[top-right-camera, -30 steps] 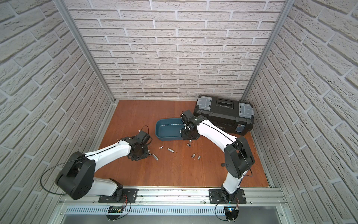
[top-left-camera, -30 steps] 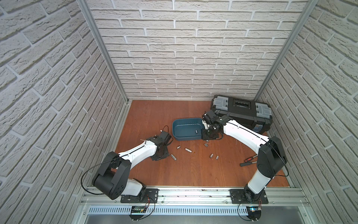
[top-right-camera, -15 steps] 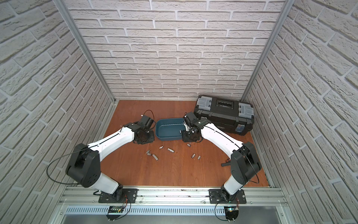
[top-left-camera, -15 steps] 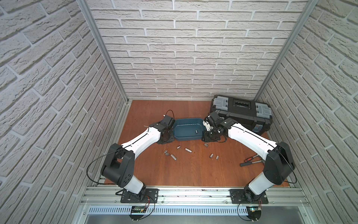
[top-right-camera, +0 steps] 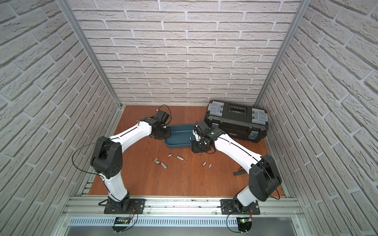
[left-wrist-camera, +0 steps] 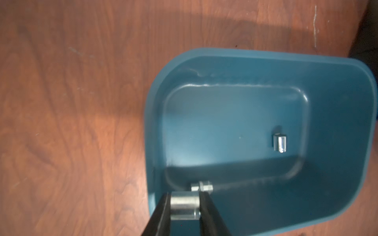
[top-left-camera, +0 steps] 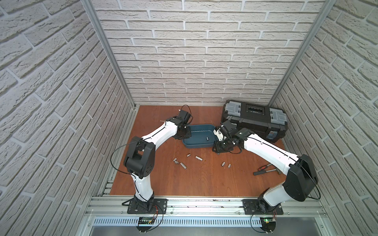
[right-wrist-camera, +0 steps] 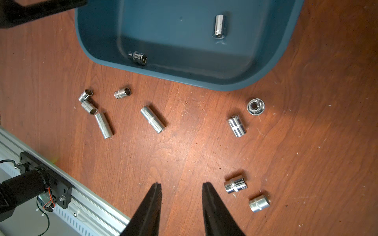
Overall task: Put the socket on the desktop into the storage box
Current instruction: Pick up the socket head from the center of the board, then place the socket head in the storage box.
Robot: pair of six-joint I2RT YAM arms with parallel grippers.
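Observation:
The teal storage box [top-left-camera: 196,146] stands on the reddish desktop [top-left-camera: 204,179]. My left gripper [top-left-camera: 185,134] hangs over the box's left end, shut on a silver socket [left-wrist-camera: 185,205]. Inside the box lie one silver socket [left-wrist-camera: 279,143] near its right end and another [left-wrist-camera: 202,187] by the wall just past my left fingertips. My right gripper [right-wrist-camera: 182,190] is open and holds nothing; it hovers over the desktop by the box's right front corner [top-left-camera: 217,148]. Several loose sockets [top-left-camera: 198,158] lie on the desktop in front of the box.
A black toolbox [top-left-camera: 253,120] with grey latches stands at the back right, close behind my right wrist. A screwdriver and a hammer [top-left-camera: 263,170] lie at the right, by my right arm's elbow. A grey aluminium rail [top-left-camera: 204,204] runs along the desktop's front edge.
My left gripper has travelled from the loose sockets on the desktop up to the box's left end. My right gripper has drawn back a little from the box's right end.

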